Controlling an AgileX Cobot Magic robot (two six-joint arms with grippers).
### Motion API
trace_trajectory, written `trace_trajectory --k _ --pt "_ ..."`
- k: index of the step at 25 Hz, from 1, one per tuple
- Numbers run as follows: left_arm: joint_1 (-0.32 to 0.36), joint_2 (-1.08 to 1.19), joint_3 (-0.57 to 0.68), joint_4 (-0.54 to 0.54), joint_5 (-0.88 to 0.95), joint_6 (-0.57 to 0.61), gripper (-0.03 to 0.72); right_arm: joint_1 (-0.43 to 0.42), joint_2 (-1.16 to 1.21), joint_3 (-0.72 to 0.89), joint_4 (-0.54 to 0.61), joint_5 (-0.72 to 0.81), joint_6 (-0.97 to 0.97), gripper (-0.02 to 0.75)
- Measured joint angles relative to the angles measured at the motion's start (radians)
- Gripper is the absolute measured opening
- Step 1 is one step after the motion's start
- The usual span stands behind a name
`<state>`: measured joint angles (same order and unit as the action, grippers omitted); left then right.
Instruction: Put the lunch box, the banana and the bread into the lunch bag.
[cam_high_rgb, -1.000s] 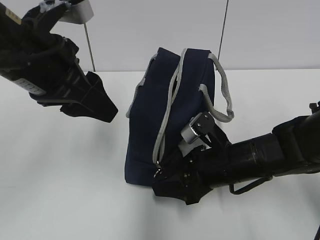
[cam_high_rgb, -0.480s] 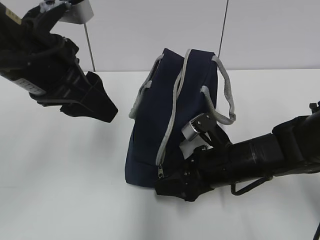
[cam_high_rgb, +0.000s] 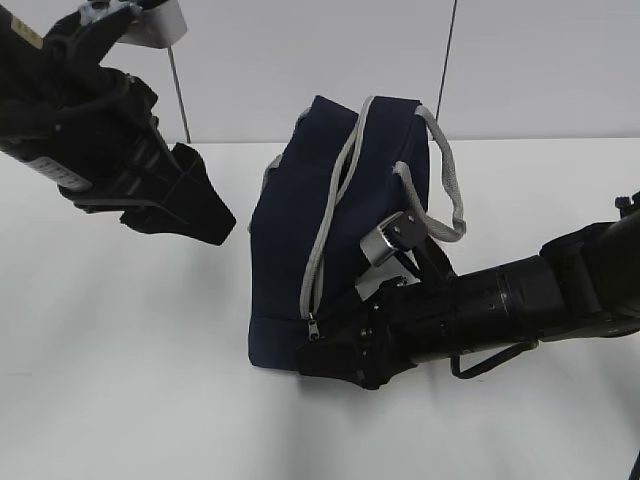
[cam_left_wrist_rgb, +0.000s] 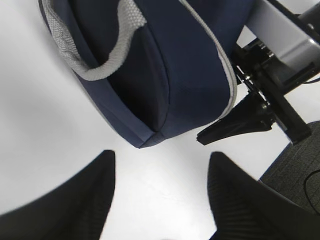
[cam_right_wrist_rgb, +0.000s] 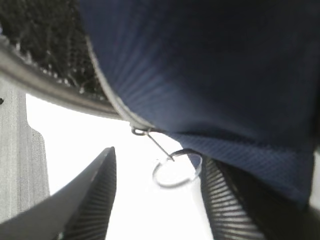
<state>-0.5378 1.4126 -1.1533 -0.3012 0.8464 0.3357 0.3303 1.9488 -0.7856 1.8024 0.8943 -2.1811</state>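
The white table (cam_high_rgb: 120, 380) carried the lunch bag (cam_high_rgb: 290, 260), a navy-blue fabric bag that stood on its base near the table's middle, its long axis running upward and leaning slightly away from the camera, narrow zippered edge facing the exterior view. Its grey zipper (cam_high_rgb: 330, 220) ran lengthwise from the top of the bag down to the lower front corner, and one grey webbing handle (cam_high_rgb: 445, 180) hung over the bag's right flank, the other over its left. The right arm lay low along the table to the right of the bag, and the right claw (cam_high_rgb: 335, 360) sat against the bag's lower front corner, released, its two fingers (cam_right_wrist_rgb: 95, 200) spread apart. In the right wrist view the metal ring pull (cam_right_wrist_rgb: 175, 170) dangled from the zipper's end between those fingers, touching neither that I could tell. The left claw (cam_high_rgb: 200, 215) hung above the table, well to the left of the bag, also released, its fingers (cam_left_wrist_rgb: 80, 200) parted and gripping nothing, pointed toward the bag's lower corner.
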Motion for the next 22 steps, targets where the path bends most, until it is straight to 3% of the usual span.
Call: trace_trajectory --k 6,14,22 --pt "0.000 0.000 0.000 0.000 0.000 0.000 0.414 0.000 0.000 0.000 0.002 -0.041 -0.053 0.397" --pt "0.000 0.000 0.000 0.000 0.000 0.000 0.414 0.000 0.000 0.000 0.002 -0.090 -0.102 0.251" --pt "0.000 0.000 0.000 0.000 0.001 0.000 0.414 0.000 0.000 0.000 -0.042 -0.111 -0.106 0.239"
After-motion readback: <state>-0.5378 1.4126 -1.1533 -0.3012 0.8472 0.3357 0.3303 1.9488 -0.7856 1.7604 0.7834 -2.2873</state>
